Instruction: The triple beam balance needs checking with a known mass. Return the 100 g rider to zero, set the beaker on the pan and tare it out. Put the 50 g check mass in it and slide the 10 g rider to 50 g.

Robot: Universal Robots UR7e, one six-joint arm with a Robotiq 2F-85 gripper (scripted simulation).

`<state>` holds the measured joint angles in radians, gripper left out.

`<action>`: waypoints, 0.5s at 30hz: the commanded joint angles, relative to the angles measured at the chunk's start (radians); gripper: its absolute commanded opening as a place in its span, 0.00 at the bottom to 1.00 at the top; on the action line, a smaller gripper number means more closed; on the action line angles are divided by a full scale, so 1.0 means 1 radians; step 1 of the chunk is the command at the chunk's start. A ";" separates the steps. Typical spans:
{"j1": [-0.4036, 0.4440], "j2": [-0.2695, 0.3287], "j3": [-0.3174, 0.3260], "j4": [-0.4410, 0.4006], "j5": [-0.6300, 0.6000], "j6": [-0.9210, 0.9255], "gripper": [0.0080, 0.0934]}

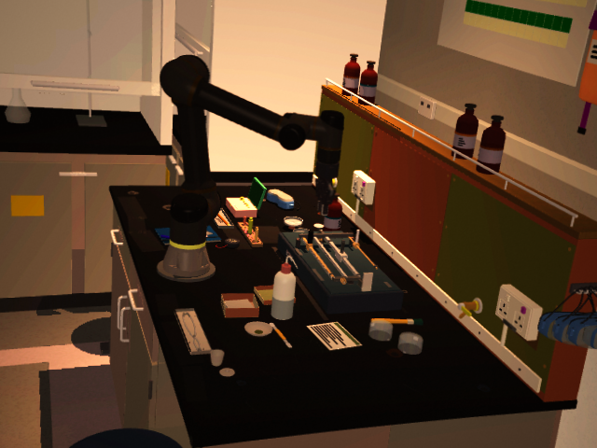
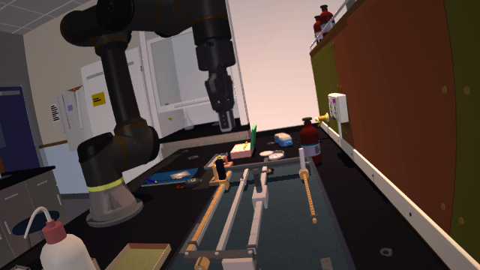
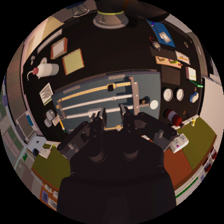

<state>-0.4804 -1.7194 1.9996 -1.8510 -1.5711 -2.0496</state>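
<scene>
In the middle of the black bench the triple beam balance [image 1: 337, 270] sits on its dark blue-grey base, its three beams running lengthwise. A black rider [image 2: 220, 169] sits on the brass beam and a white rider [image 2: 260, 195] on a white beam. The small white pan [image 3: 154, 104] at the balance's far end is empty. Two low clear beakers [image 1: 381, 331] [image 1: 410, 342] stand on the bench at the balance's near end, beside a labelled card. My gripper [image 2: 226, 125] hangs high above the pan end, pointing down, partly closed and holding nothing.
The wall panel with its white rail [image 1: 434, 289] and sockets runs close along the balance's right side, with a brown bottle [image 1: 332, 214] by the pan. A wash bottle [image 1: 283, 291], trays and a weight box [image 1: 241, 206] lie left of the balance.
</scene>
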 commanded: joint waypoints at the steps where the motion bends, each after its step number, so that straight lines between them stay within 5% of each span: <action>1: -0.015 0.026 -0.023 -0.004 0.000 -0.015 0.33; 7: -0.081 0.148 -0.137 -0.012 0.000 -0.083 0.33; 15: -0.091 0.169 -0.157 -0.013 0.000 -0.094 0.33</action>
<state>-0.5721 -1.5491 1.8420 -1.8638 -1.5706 -2.1433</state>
